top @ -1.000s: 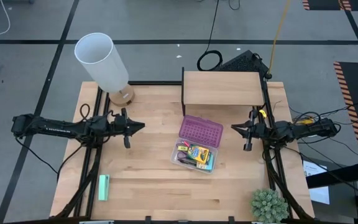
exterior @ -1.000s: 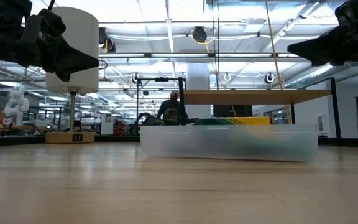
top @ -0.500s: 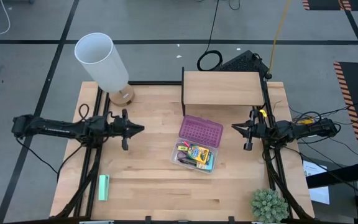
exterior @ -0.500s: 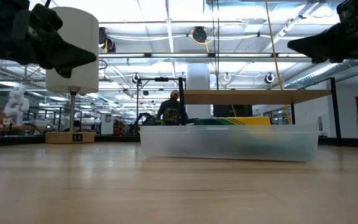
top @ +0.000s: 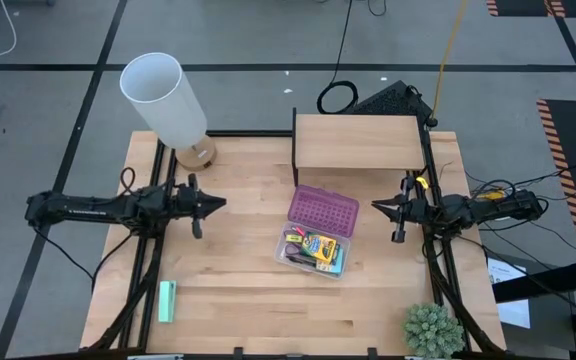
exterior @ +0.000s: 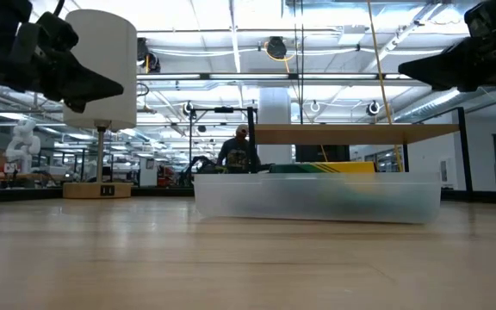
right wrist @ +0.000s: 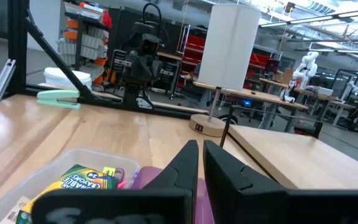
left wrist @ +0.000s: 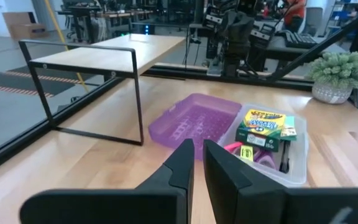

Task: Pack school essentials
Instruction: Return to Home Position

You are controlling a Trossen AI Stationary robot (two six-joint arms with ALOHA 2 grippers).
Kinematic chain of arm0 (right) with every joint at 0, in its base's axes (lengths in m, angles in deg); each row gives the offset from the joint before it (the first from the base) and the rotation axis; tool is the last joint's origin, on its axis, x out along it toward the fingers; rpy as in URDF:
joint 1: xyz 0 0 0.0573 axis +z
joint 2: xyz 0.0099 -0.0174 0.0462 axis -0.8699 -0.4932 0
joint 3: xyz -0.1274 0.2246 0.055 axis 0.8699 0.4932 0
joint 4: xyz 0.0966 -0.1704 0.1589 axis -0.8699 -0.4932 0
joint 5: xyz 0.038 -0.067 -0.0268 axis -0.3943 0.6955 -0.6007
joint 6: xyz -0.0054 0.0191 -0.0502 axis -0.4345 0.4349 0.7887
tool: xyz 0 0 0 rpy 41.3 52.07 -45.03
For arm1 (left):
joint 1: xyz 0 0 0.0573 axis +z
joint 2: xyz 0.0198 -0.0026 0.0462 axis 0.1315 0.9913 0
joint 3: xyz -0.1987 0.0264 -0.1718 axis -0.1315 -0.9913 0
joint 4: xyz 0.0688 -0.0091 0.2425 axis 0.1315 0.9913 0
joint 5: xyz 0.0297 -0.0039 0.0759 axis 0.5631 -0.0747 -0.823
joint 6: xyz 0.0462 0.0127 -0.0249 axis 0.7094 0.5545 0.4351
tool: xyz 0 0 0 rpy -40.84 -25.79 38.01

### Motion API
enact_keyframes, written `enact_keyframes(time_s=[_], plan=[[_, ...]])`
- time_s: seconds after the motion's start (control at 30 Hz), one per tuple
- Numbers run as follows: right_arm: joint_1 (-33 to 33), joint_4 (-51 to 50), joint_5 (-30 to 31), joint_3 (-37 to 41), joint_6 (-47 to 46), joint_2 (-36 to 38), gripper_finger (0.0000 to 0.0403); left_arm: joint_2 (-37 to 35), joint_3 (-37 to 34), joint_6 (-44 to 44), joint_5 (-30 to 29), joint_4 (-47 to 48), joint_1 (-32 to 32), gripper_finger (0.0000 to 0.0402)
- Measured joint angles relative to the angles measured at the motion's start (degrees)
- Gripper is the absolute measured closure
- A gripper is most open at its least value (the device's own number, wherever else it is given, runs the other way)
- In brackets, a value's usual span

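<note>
A clear plastic case [top: 290,243] stands open at the table's middle, its purple lid [top: 323,210] lying flat on its far side. Inside lie the green-yellow crayon box [top: 320,246] [left wrist: 263,124] and other small colourful stationery [left wrist: 247,151]. My left gripper [top: 218,203] [left wrist: 197,146] hovers shut above the table, left of the case and pointing at it. My right gripper [top: 376,205] [right wrist: 200,146] hovers shut to the right of the lid, pointing left. Neither touches anything.
A white lamp [top: 165,98] stands at the far left. A wooden shelf on a black frame [top: 358,142] sits behind the case. A mint-green block [top: 167,301] lies near the front left, and a small plant [top: 433,330] stands at the front right corner.
My left gripper has drawn back a little toward the table's left edge, away from the case, staying shut and level.
</note>
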Motion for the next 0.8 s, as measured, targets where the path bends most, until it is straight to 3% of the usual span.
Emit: enact_keyframes(time_s=[0.8], plan=[[0.0,0.5,0.0,0.0,-0.6,0.0,0.0386,-12.7,-0.5,0.0,0.1,11.7,0.0,0.0367]])
